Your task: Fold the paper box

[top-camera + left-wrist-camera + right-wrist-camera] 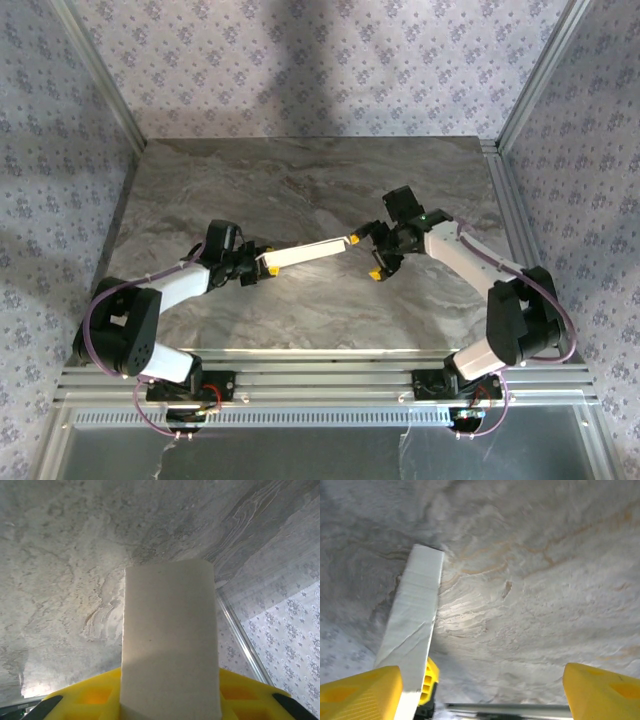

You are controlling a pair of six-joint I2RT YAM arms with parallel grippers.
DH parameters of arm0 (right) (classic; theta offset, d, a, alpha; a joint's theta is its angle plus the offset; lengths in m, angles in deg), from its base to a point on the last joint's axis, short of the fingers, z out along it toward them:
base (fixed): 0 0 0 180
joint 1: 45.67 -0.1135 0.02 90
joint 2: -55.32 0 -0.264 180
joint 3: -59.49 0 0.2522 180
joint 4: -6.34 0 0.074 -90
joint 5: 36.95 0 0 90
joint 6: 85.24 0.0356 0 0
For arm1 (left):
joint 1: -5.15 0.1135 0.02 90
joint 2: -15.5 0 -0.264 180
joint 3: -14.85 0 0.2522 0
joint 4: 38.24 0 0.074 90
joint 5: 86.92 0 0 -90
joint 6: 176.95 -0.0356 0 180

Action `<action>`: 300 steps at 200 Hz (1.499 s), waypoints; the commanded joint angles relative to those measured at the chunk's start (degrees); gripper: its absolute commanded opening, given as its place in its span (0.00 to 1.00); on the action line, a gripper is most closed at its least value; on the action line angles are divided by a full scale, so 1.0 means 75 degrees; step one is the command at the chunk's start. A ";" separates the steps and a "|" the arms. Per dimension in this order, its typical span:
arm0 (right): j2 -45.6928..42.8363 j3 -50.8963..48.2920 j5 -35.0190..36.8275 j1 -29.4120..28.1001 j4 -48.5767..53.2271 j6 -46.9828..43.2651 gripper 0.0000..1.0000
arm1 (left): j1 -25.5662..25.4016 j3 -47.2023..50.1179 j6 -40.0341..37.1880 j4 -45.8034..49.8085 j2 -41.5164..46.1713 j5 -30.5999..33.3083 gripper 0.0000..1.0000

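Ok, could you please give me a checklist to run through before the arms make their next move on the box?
1. Left gripper closed on one end of the paper box: ok.
2. Right gripper jaws wide open: ok.
3. Right gripper clear of the box: cannot tell; one finger sits right beside its other end.
4. Box folded into one flat, straight bar: ok.
5. End flaps tucked in: cannot tell.
6. Box lifted off the table: cannot tell.
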 commanded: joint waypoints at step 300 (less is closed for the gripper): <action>0.2906 0.3037 -0.2532 -0.0892 -0.1201 -1.7174 0.93 | 0.2557 -0.2484 -0.3620 0.5652 -0.2075 -0.2947 0.15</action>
